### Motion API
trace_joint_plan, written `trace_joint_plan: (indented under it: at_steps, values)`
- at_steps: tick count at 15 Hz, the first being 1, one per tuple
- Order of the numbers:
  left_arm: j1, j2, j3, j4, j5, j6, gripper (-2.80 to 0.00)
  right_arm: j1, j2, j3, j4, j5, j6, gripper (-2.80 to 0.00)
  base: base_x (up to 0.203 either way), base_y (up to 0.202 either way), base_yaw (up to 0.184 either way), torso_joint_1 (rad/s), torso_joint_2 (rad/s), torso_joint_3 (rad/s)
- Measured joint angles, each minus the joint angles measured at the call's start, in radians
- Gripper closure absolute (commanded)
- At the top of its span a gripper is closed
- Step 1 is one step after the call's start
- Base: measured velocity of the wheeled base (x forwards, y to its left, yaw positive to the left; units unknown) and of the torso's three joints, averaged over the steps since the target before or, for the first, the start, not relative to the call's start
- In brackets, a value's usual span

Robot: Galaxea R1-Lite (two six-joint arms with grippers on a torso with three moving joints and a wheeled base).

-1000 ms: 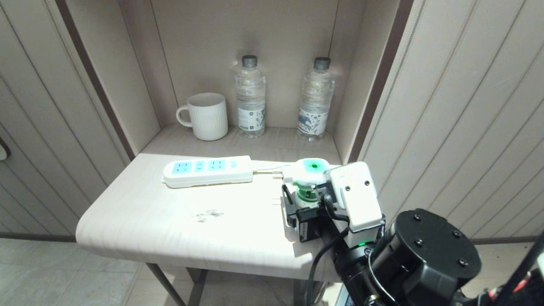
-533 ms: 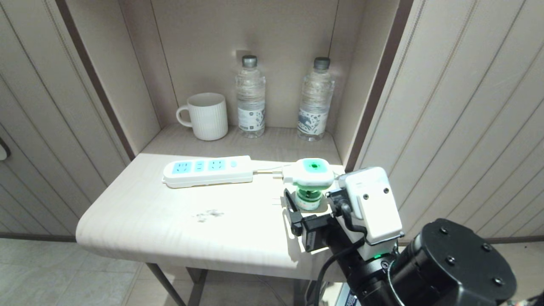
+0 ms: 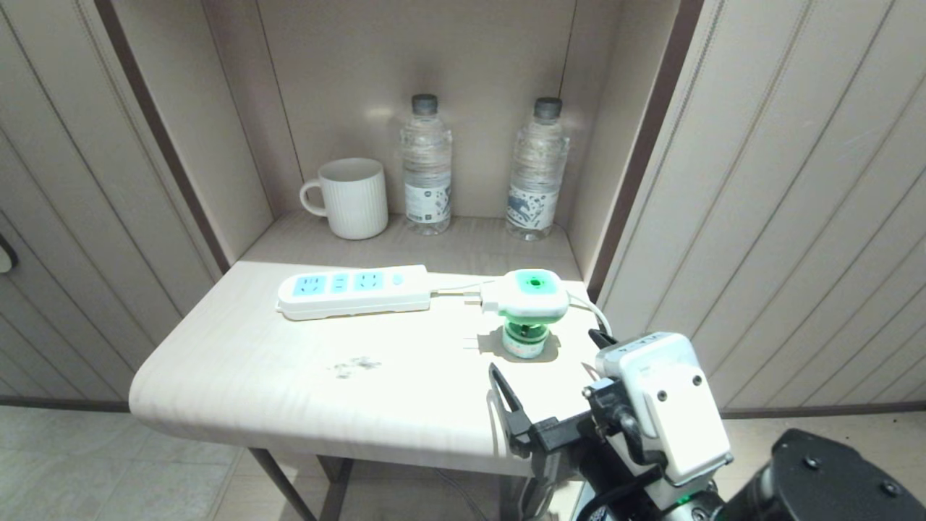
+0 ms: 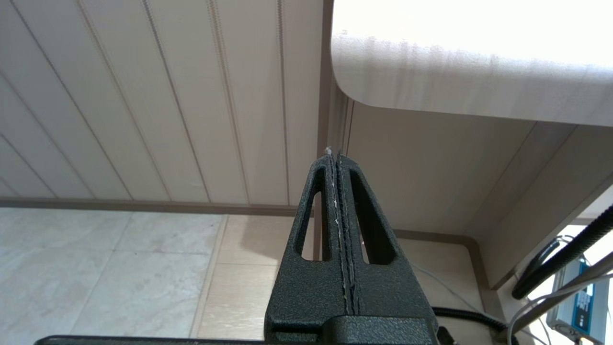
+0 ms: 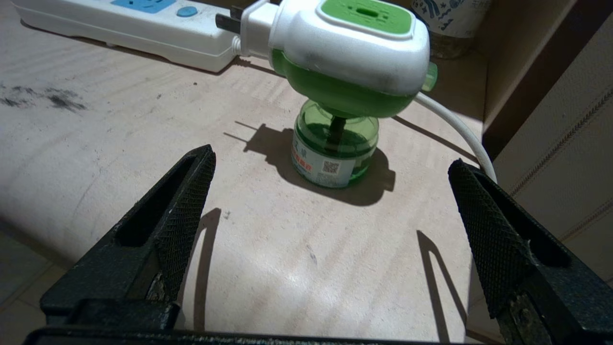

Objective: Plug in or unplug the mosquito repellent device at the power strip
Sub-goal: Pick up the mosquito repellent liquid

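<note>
Here the right gripper (image 3: 550, 383) stands with its jaws spread wide and empty, hanging at the near right edge of the table (image 3: 239, 376); the mosquito repellent device (image 5: 337, 91) lies straight ahead of it, beyond the fingertips and clear of them, upright on its green bottle, nothing touching it; its white-and-green head points its two prongs sideways toward the cord end of the power strip (image 3: 354, 291), prongs bare and just short of the strip, so it reads as unplugged; the strip's long axis runs across the table, away to the robot's left, and its white cord (image 5: 459, 132) curls behind the device; the right arm is plainly the nearer one, since the left gripper (image 4: 337, 158) is pressed shut and parked below table height; the bottle's label carries a small square code and red print too small to read; the two water bottles' labels cannot be read either.
</note>
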State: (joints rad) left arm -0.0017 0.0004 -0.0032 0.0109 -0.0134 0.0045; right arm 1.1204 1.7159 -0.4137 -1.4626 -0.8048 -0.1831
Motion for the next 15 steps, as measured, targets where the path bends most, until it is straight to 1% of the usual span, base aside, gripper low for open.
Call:
trace_joint_plan:
  at_steps: [2,6,11,12,15]
  values:
    - [0.000,0.000,0.000,0.000,0.000,0.000,0.00,0.002,-0.025,0.041,-0.002,0.001,0.020,-2.80,0.000,0.000,0.000,0.000,0.00,0.000]
    - [0.000,0.000,0.000,0.000,0.000,0.000,0.00,0.012,-0.098,0.066,0.010,0.001,0.020,-2.80,0.000,0.000,0.000,0.000,0.00,0.000]
    - [0.000,0.000,0.000,0.000,0.000,0.000,0.00,0.008,-0.224,0.078,0.143,0.004,0.016,-2.80,0.000,0.000,0.000,0.000,0.00,0.000]
    - [0.000,0.000,0.000,0.000,0.000,0.000,0.00,0.005,-0.264,0.075,0.182,0.005,0.016,0.00,0.000,0.000,0.000,0.000,0.00,0.000]
    - [0.000,0.000,0.000,0.000,0.000,0.000,0.00,0.000,-0.422,0.068,0.355,0.009,0.019,0.00,0.000,0.000,0.000,0.000,0.00,0.000]
